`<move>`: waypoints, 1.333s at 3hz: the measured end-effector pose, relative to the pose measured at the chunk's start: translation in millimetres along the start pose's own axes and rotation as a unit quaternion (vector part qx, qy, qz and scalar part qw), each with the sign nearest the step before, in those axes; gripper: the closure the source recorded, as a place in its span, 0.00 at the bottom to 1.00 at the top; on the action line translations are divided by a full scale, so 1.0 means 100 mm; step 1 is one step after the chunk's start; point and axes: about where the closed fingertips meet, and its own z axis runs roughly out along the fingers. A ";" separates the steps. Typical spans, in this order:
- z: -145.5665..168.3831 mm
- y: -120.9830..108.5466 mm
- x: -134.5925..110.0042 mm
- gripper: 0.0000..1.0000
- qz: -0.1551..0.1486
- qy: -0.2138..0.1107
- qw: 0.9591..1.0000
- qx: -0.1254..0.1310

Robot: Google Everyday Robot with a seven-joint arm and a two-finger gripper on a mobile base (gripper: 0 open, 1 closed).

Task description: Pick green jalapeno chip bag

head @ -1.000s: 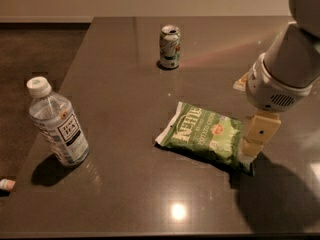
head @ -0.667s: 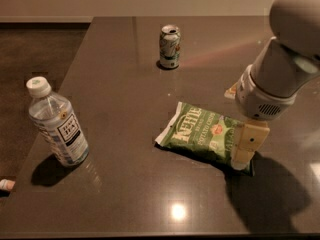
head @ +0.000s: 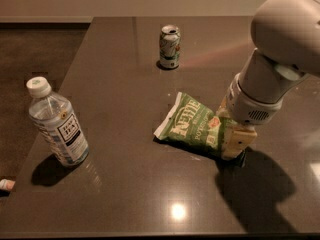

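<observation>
The green jalapeno chip bag (head: 192,124) lies flat near the middle of the dark table (head: 120,79), its white lettering facing up. My gripper (head: 231,143) is low at the bag's right end, over its sealed edge and touching or almost touching the table. My pale arm comes in from the upper right and hides the bag's far right corner.
A green-and-white soda can (head: 169,46) stands upright at the back of the table. A clear water bottle (head: 56,124) with a white cap stands near the left edge. A small white-and-red object (head: 6,184) lies off the table's left front corner.
My arm has swung in from the right and down, bringing the gripper closer onto the bag's right end. The bag has shifted slightly; the can and bottle have not moved.
</observation>
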 end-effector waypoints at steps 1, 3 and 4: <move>-0.15 -0.04 -0.01 0.62 -0.006 0.003 1.000 0.013; -1.01 -0.35 -0.10 1.00 0.004 -0.007 0.997 0.074; -1.48 -0.56 -0.10 1.00 0.018 -0.009 0.995 0.096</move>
